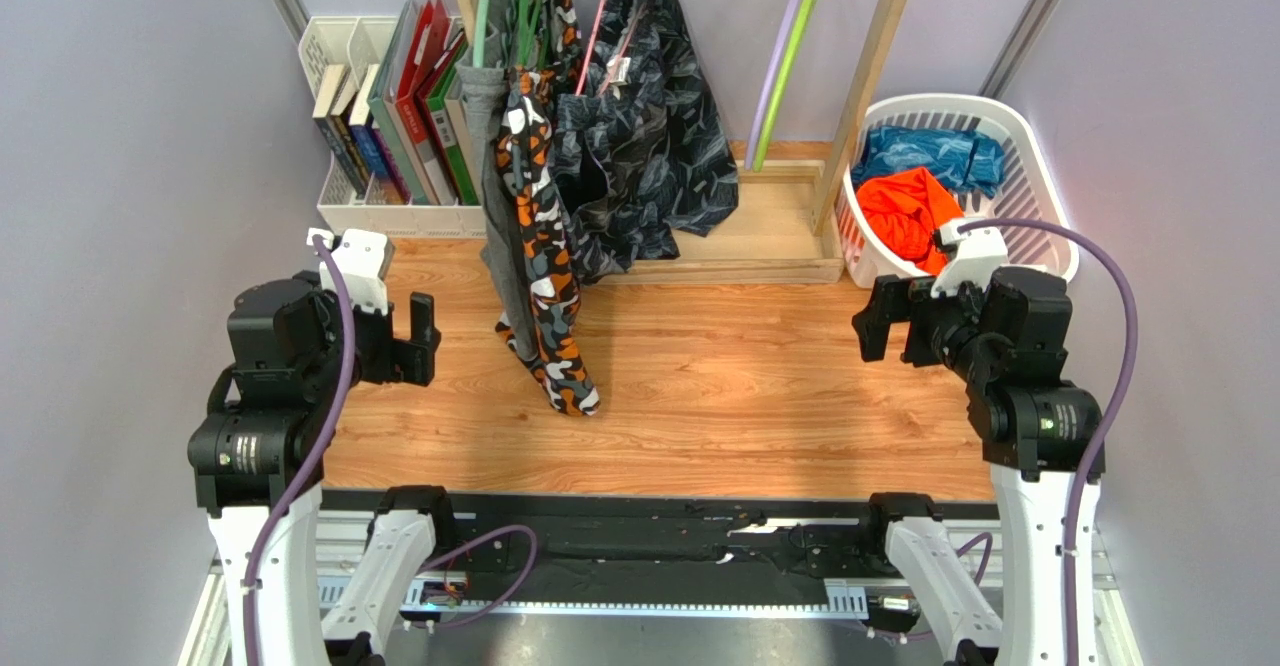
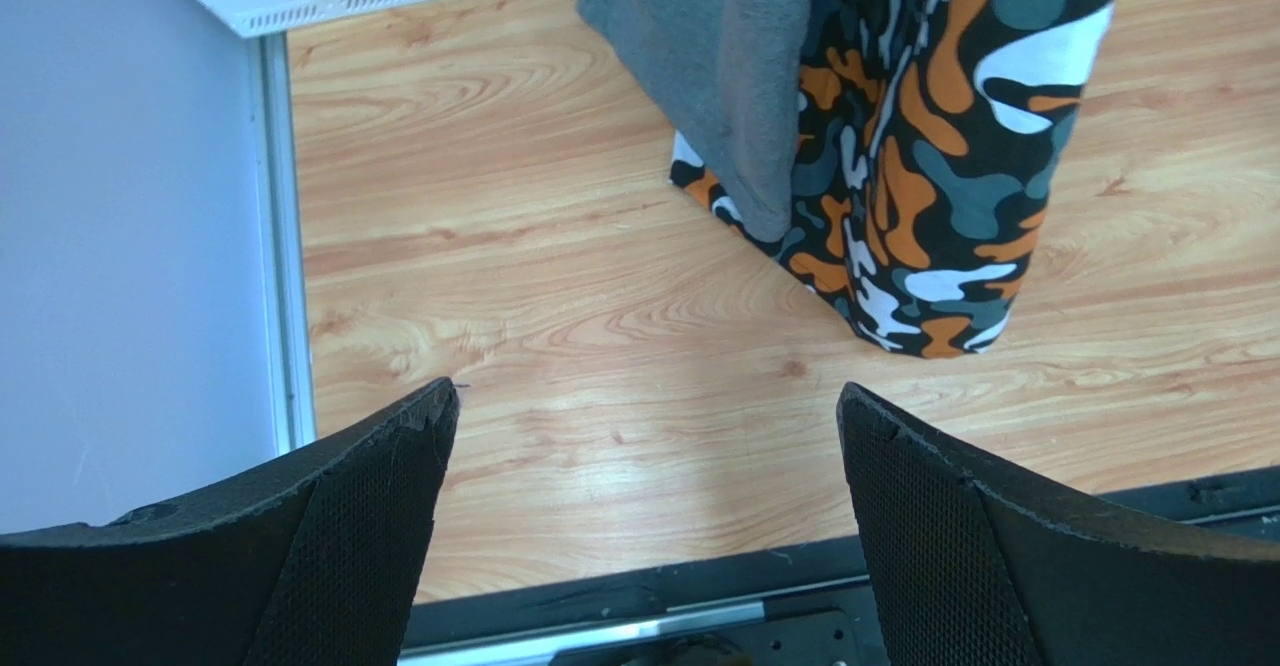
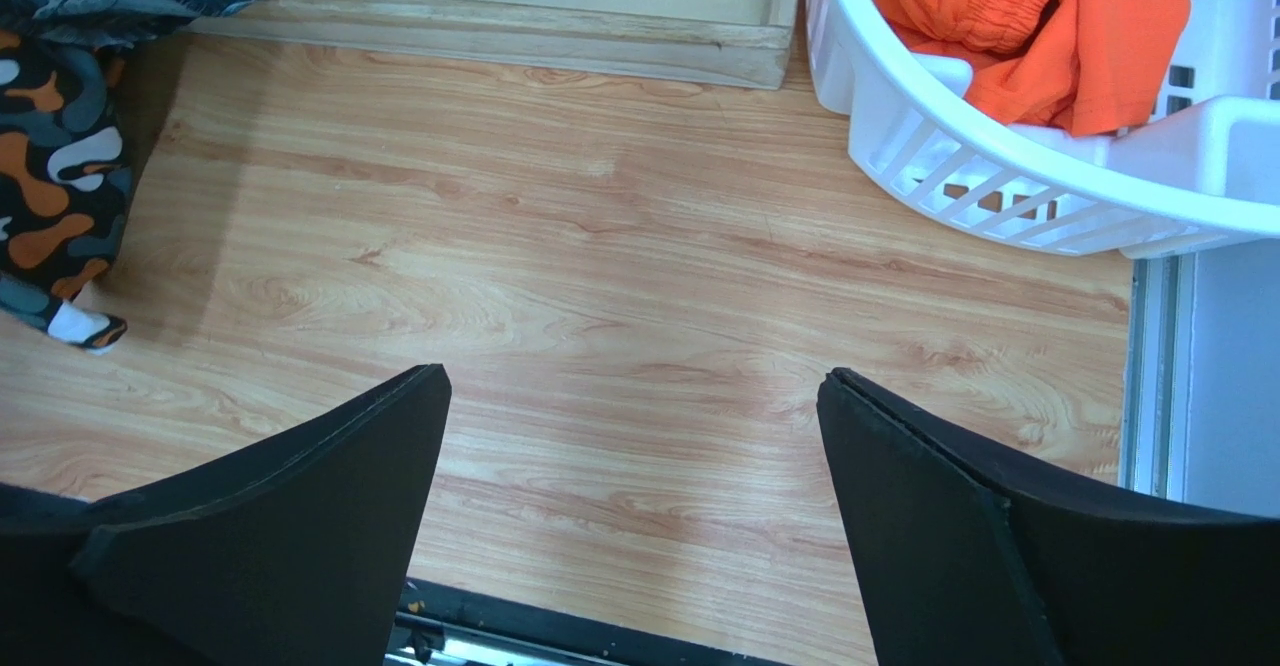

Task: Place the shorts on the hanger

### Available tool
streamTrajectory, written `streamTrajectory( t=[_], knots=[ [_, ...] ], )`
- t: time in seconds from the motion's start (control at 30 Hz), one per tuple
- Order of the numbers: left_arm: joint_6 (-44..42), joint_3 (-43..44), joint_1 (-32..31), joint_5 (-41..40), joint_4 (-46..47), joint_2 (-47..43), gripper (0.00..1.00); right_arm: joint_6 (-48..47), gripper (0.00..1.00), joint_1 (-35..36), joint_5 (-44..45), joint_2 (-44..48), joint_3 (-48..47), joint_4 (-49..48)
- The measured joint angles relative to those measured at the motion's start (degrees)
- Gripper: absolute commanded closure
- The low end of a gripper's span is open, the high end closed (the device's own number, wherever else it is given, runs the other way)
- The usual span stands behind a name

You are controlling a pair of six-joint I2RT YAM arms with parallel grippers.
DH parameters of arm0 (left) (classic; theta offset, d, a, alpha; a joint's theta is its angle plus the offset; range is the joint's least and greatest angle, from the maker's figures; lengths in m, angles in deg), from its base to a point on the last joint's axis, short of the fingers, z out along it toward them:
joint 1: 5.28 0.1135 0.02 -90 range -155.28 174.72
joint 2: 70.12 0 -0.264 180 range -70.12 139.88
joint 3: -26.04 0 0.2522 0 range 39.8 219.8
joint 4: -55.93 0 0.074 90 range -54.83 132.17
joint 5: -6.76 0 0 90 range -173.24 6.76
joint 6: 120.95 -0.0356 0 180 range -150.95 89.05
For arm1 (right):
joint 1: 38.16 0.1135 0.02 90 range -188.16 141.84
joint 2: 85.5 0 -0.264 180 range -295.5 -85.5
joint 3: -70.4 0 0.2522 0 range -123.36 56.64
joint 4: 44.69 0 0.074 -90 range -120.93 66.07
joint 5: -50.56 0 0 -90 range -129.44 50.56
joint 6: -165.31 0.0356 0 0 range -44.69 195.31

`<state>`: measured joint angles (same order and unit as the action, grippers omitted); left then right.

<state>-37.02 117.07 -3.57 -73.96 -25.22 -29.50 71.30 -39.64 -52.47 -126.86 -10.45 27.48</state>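
Far on the right, the shorts (image 1: 906,213) lie in the basket (image 1: 962,102). The left gripper (image 2: 646,411) and right gripper (image 3: 631,396) gape wide, empty. Nothing is picked up yet. I think the right one should grab them next, for the hanger (image 1: 792,54).

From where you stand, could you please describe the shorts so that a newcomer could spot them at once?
Find the white laundry basket at the far right corner of the wooden table. Inside it, the shorts lie on the near side, next to a crumpled blue garment. They are the only plain bright orange fabric there.
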Motion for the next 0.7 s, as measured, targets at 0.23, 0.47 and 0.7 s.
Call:
streamTrajectory(
  t=[0.23,0.47,0.7],
  knots=[
    [1.9,2.0,0.0,-3.5,0.3,5.9,0.01,1.8,0.00,-1.1,2.0,-9.4,-4.5,-2.8],
    [3.2,5.8,0.0,-5.1,1.2,8.6,0.01,2.5,0.00,-7.7,-2.4,-24.5,-18.3,-4.4],
    [4.9,4.6,0.0,-1.4,6.1,5.9,0.01,1.2,0.00,-19.5,-7.6,-43.2,-37.1,-4.3]
  ],
)
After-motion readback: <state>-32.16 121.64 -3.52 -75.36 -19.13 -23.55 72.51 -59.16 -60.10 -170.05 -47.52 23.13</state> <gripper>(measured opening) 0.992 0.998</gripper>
